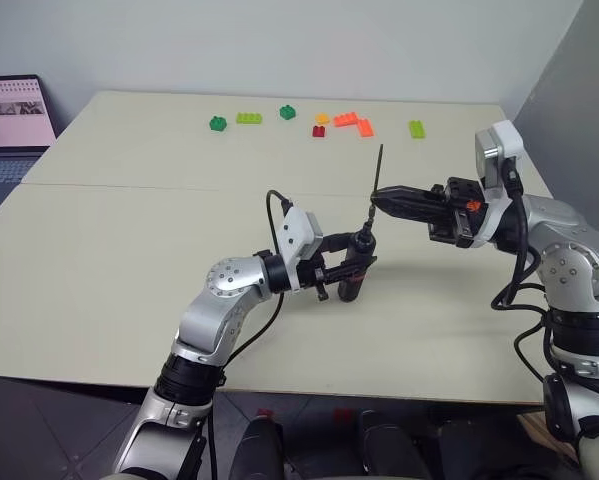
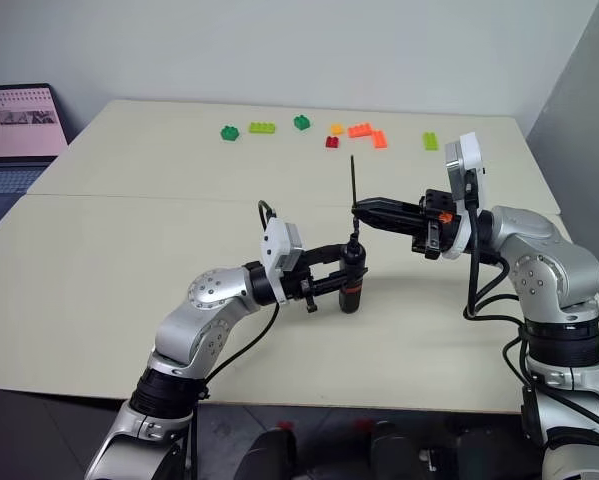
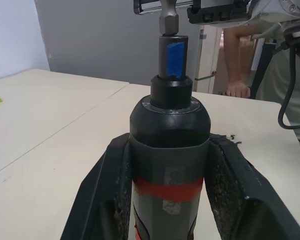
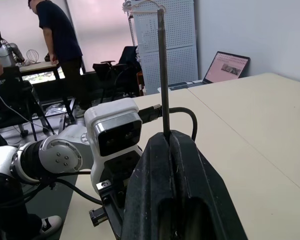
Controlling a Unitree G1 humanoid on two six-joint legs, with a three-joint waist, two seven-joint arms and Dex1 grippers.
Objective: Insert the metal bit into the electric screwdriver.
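Above the near half of the pale worktop [image 1: 129,250], left claw [image 1: 351,262] clamped on the electric screwdriver [image 1: 353,272], held upright with the black body and red band between the two black fingers [image 3: 102,200] and the grey front section and bluish tip pointing up. Right claw [image 1: 381,201] reaching in level from the right, fingers pressed together on the metal bit [image 1: 377,176], pinched near its lower end so that most of the thin dark rod stands up above the fingertips, nearly vertical. Lower end of the bit directly over the screwdriver's tip, at or just above the opening; cannot tell whether already seated. In the left wrist view, a hexagonal metal shank meeting the blue-marked tip from above. Screwdriver's base over the worktop; contact with it not clear. Along the far edge, well apart from both arms, a scatter of toy bricks: green brick [image 1: 217,123], lime brick [image 1: 249,118], dark green brick [image 1: 287,112], red brick [image 1: 319,130], orange bricks [image 1: 354,122], another lime brick [image 1: 417,128]. Open laptop [image 1: 9,125] off the far left corner. A person in dark clothes [image 4: 57,35] standing in the background of the right wrist view.
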